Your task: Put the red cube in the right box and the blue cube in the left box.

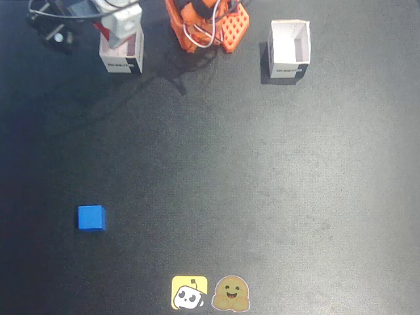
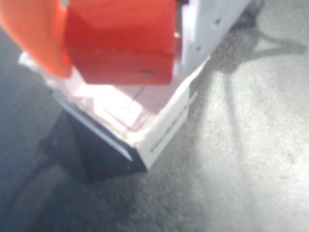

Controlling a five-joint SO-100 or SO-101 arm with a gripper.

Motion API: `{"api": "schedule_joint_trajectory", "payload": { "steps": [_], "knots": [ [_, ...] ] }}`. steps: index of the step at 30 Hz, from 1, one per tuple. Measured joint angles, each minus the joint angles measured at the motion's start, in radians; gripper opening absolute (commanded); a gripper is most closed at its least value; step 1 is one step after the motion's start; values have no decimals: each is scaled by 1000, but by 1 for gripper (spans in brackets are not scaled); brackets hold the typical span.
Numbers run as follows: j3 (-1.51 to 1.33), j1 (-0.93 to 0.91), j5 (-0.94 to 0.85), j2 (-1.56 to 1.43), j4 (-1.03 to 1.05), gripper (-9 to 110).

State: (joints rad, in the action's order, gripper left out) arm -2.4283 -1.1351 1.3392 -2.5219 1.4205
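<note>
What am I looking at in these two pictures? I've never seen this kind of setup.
It is a small orange robot arm on a dark table. The fixed view looks down on the table; the wrist view comes from a camera riding on the arm. The end effector, the arm's two-finger grasping part, holds the red cube just above an open white box, the left one in the fixed view. A second box stands empty on the right. The blue cube lies alone on the table, and two cartoon stickers sit at the bottom edge.
</note>
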Motion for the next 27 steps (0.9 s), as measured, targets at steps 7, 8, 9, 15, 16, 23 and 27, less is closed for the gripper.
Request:
{"api": "schedule_joint_trajectory", "payload": {
  "steps": [7,8,9,15,16,23,27],
  "knots": [
    [-8,-43,-2,0,-9,13],
    [-8,-48,2,0,-9,13],
    [-8,-49,5,0,-9,14],
    [-8,-49,9,0,-12,21],
    [-8,-49,9,0,-17,23],
    [-8,-49,-29,0,-31,6],
    [-8,-25,-48,-5,-55,6]
  ]
}}
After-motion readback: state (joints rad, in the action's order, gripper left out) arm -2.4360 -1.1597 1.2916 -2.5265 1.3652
